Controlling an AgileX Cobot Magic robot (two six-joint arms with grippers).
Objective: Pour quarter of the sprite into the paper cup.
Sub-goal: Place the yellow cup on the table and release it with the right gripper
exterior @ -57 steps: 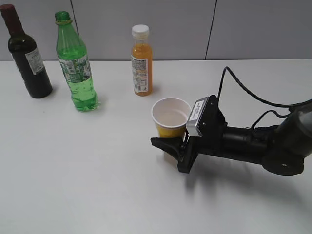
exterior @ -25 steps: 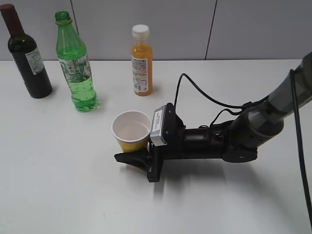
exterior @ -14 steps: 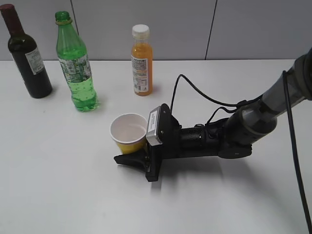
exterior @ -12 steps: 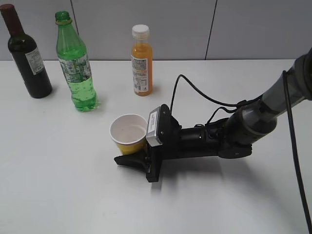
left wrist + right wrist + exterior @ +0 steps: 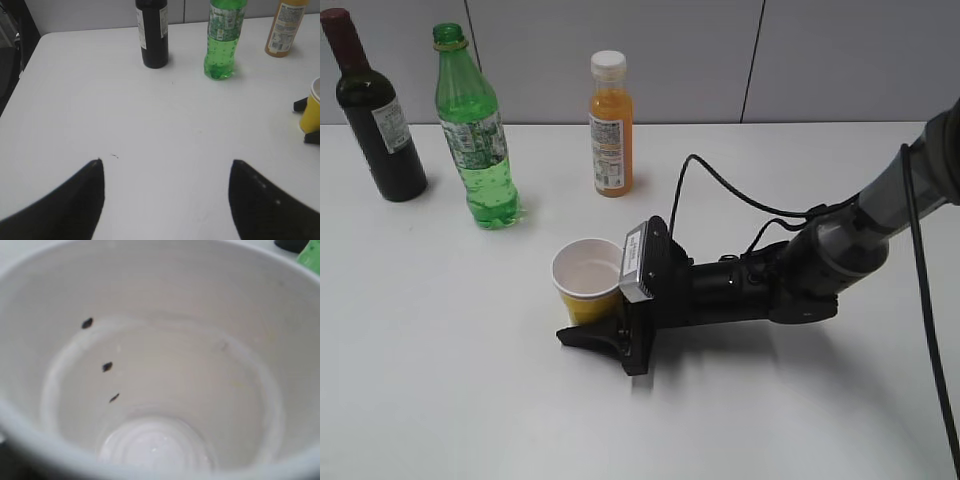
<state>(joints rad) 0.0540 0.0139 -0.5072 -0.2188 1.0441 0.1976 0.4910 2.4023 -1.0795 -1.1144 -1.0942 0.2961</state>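
Right gripper (image 5: 592, 322) grips the paper cup (image 5: 588, 280); sprite (image 5: 473, 130) untouched.

The right claw's 2 fingers are closed around the cup's yellow base, holding it upright on the white table (image 5: 440, 380), near the middle and well apart from the sprite standing at the back left between the wine bottle (image 5: 370, 110) and the juice bottle (image 5: 611, 125). The left gripper (image 5: 167, 197) is spread wide and holds nothing. Risks: a tight squeeze could crush the thin cup; the sprite looks capped and could tip if the left claw knocks it.
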